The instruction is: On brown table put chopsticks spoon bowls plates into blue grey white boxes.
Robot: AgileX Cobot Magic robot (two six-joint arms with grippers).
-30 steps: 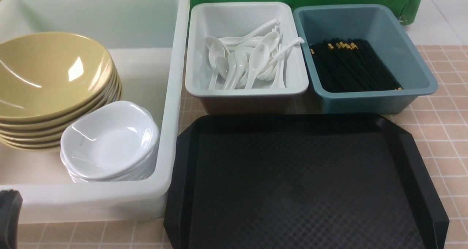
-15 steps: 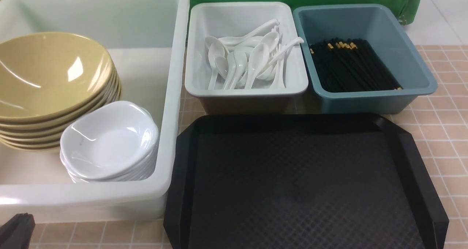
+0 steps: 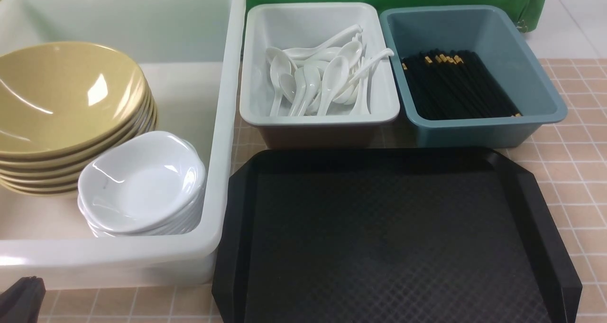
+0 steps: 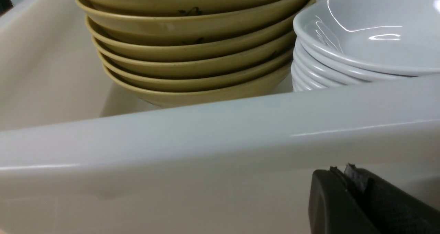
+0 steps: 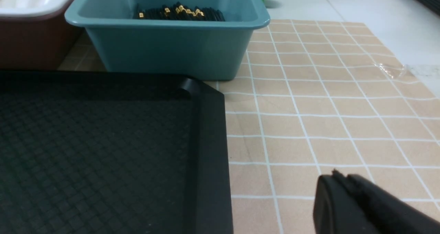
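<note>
Left gripper (image 4: 347, 174): jaws pressed together, holding nothing, sitting low against the outer front wall of the white tub (image 3: 223, 124), below its rim; in the front view only a black corner of it shows at the lower left edge. Right gripper (image 5: 338, 179): jaws closed or very nearly so, nothing between them, above the bare brown table (image 5: 326, 100), just right of the black tray (image 3: 393, 237). Inside the tub, a stack of yellow bowls (image 3: 66, 105) stands at the left, and a stack of small white plates (image 3: 142, 185) stands in the near right corner, touching the bowl stack. To the right of the tub, the grey bin (image 3: 317, 19) holds a loose heap of white spoons (image 3: 322, 76). Beside it, further right, the blue bin (image 3: 531, 76) holds black chopsticks (image 3: 455, 90) lying roughly parallel, gold tips mostly toward the far end. The tray lies in front of both smaller bins, its left edge just beside the tub; nothing rests on it.
</note>
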